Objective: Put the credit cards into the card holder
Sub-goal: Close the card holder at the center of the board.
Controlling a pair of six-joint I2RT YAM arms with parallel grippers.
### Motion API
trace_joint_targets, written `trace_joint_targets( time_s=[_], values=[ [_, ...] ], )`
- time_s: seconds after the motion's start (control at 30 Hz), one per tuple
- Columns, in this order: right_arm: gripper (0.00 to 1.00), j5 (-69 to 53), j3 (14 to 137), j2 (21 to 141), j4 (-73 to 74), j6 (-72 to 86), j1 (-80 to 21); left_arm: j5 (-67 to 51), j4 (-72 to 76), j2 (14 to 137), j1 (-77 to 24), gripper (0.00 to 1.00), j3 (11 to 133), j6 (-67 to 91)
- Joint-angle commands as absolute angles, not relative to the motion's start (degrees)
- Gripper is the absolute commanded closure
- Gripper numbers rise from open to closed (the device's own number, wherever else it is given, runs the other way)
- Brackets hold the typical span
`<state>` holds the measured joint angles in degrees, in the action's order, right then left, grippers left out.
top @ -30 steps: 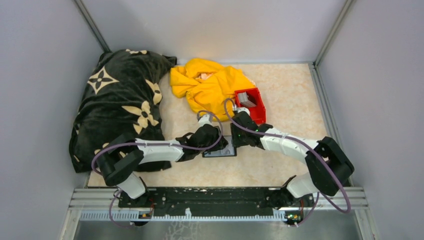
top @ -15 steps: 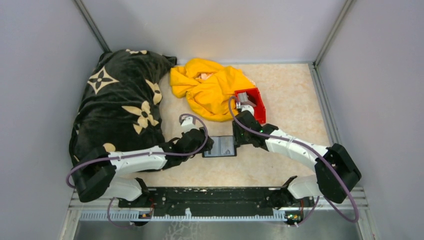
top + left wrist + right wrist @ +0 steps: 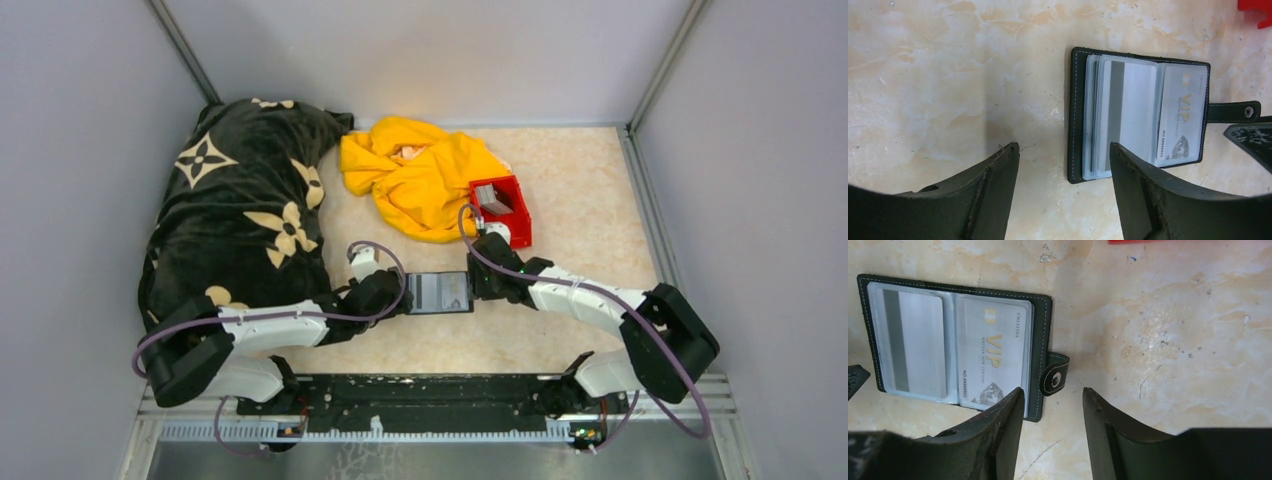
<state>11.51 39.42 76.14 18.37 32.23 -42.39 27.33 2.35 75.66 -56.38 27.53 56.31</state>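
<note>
The card holder [image 3: 440, 292] lay open and flat on the table [image 3: 585, 175], near its front edge and between the two arms. In the left wrist view the card holder [image 3: 1138, 112] showed clear sleeves with credit cards [image 3: 1128, 112] inside them: one grey card with a dark stripe, and beside it a silver card with the gold letters VIP. Its snap tab [image 3: 1233, 111] was bent up on the side toward the right arm.

The left end effector [image 3: 398, 296] stood just beside the left edge of the holder. Its jaws were wide apart and held nothing. In its own camera the left end effector [image 3: 1063, 150] had one finger [image 3: 1143, 195] over the near edge of the sleeves; I could not tell whether it touched them.

The right end effector [image 3: 478, 284] stood at the opposite edge, by the tab. The right end effector [image 3: 1053, 392] was also open, less wide, and empty. One finger [image 3: 998, 435] overlapped the corner of the holder [image 3: 955, 347], and the snap tab [image 3: 1055, 374] lay just in front of the gap between the jaws.

Behind the right arm stood a red bin [image 3: 517, 215] with a small grey stack [image 3: 490, 197] inside. A yellow cloth [image 3: 420, 175] touched the bin, and a dark blanket [image 3: 240, 200] with pale flowers lay at the left.
</note>
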Motion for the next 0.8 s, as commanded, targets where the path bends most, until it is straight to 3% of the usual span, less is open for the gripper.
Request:
trace_joint_targets(
  time_s=[0.0, 0.5, 0.7, 0.77],
  values=[
    [0.52, 9.5, 38.0, 77.9, 12.4, 34.7, -43.3, 26.4, 4.9, 75.3, -55.5, 0.27, 26.2, 57.0],
    [0.54, 9.8, 32.2, 78.8, 2.2, 36.5, -42.6, 18.8, 18.2, 79.1, -51.7, 0.27, 21.3, 56.1],
    [0.79, 9.3, 30.8, 79.0, 0.2, 37.1, -42.3, 15.9, 22.1, 80.6, -51.0, 0.27, 20.4, 55.4],
    [0.83, 9.0, 30.2, 78.1, -0.4, 37.3, -42.2, 14.9, 24.3, 81.1, -50.7, 0.27, 19.7, 55.4]
  ],
)
